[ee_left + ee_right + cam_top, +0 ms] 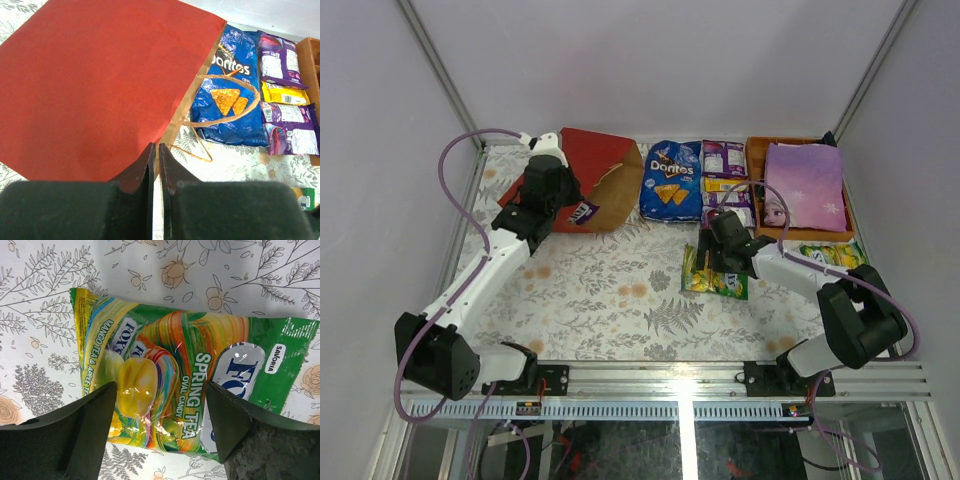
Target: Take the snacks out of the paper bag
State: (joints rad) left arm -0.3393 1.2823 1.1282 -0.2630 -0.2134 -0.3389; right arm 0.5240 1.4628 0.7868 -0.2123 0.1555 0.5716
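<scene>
The paper bag [603,170] lies on its side at the far left of the surface [610,295], with its mouth toward the blue Doritos bag [671,180]. The left claw [155,148] is closed at the bag's edge and seems to pinch the red paper, though its tips hide the contact. The right claw [160,407] hangs spread wide over a green Fox's candy packet [170,365] that lies flat on the surface. A purple pack [724,157] and a yellow pack [724,185] lie between the Doritos bag and the orange tray [756,160].
</scene>
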